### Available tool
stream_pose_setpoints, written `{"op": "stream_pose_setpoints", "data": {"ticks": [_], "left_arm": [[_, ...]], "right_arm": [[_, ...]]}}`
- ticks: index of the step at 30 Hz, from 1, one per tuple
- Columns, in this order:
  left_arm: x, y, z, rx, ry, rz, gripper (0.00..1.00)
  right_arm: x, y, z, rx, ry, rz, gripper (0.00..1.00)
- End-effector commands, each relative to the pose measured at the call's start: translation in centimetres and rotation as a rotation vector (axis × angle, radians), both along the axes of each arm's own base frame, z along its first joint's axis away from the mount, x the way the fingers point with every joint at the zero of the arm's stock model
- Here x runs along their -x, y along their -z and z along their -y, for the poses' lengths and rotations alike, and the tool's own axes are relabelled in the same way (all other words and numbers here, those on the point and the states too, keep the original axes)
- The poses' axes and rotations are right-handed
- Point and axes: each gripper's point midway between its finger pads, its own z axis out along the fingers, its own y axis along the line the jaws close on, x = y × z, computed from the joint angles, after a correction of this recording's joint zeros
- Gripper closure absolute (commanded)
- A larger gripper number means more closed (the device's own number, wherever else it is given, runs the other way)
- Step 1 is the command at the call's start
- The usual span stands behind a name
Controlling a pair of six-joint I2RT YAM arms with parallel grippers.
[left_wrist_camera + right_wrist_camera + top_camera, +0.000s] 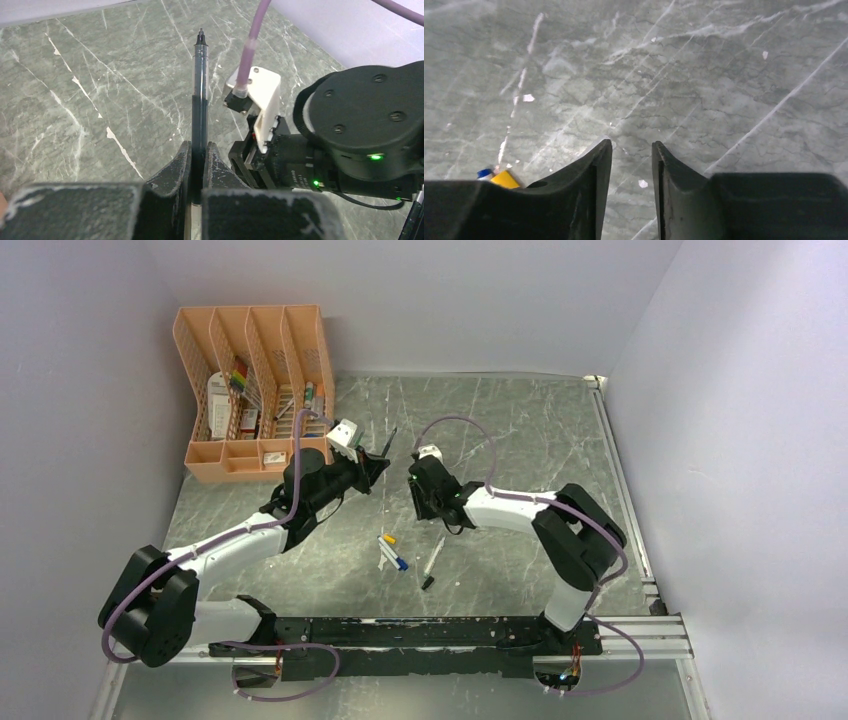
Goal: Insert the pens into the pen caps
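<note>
Left end effector (199, 150) clamped on slim dark pen (200, 90). Barrel is partly clear, long axis in line with the fingers, tip at 12 in the wrist view. Right end effector (630, 150) narrow, holding nothing. White pens (433, 558) lie flat on the veined grey counter (520, 430).

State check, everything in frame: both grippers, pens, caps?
left gripper: shut on dark pen
dark pen: gripped, uncapped, tip exposed
right gripper: open, empty
white pens: lying loose, ungripped; capped or not, cannot tell
yellow-orange cap: lying loose beside them
blue cap: on the end of one white pen
black cap: at a pen's end; fitted or not, unclear
</note>
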Motion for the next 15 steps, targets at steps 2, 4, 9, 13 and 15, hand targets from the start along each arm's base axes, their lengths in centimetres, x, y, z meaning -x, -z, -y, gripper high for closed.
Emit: {"op": "stream_pose_setpoints", "data": {"ticks": [2,4,9,13,15], "left_arm": [[0.2,-1.5,0.1,0.035,0.007,0.039,0.93],[0.2,-1.7,0.0,0.041,0.004,0.041,0.93],[0.0,-2.1,-0.6,0.045,-0.039,0.041,0.93],[-0.1,-2.1,-1.2,0.034,-0.066,0.037,0.93],[-0.1,-2.1,-1.3,0.032,-0.072,0.038,0.93]], "right_arm": [[0.4,-2.8,-1.2,-0.055,0.048,0.064,0.54],[0.9,-2.4,-2.0,-0.052,0.038,0.051,0.49],[1.1,-0.9,-2.7,0.005,0.062,0.022,0.50],[1.0,0.1,-2.4,0.036,0.089,0.004,0.54],[1.0,0.4,-2.5,0.040,0.091,-0.004,0.54]]}}
